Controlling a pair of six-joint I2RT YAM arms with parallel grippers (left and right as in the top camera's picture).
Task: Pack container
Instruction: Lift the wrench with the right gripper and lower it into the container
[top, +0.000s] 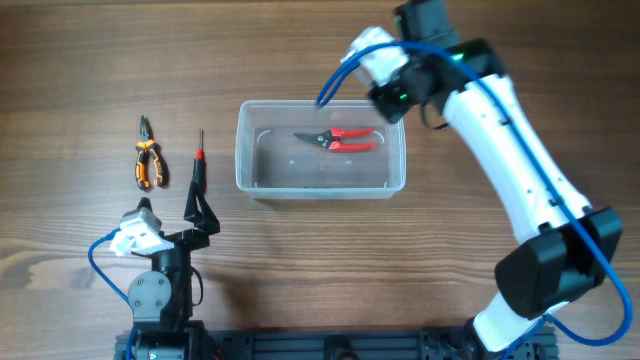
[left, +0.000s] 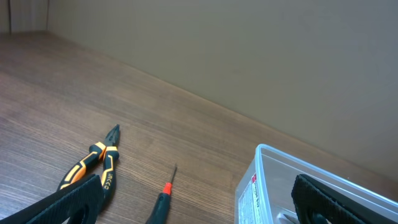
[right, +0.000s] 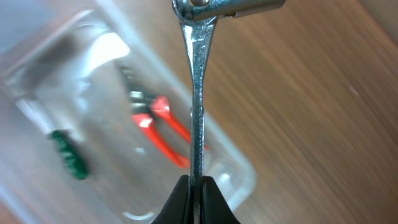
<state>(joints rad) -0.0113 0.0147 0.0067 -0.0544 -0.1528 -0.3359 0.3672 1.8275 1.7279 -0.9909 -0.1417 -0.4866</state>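
Right jaws clamp a slim silver wrench (right: 197, 93) above the clear rectangular plastic container (top: 240, 150), at its far-right corner; left jaws gape empty. The thin grip may slip, dropping it outside.

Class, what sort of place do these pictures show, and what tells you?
Probably a robotics lab workbench: two robot arms at a wood-grain table, orange pliers and a screwdriver laid beside a clear container holding red cutters, and the right tool gripping a wrench.
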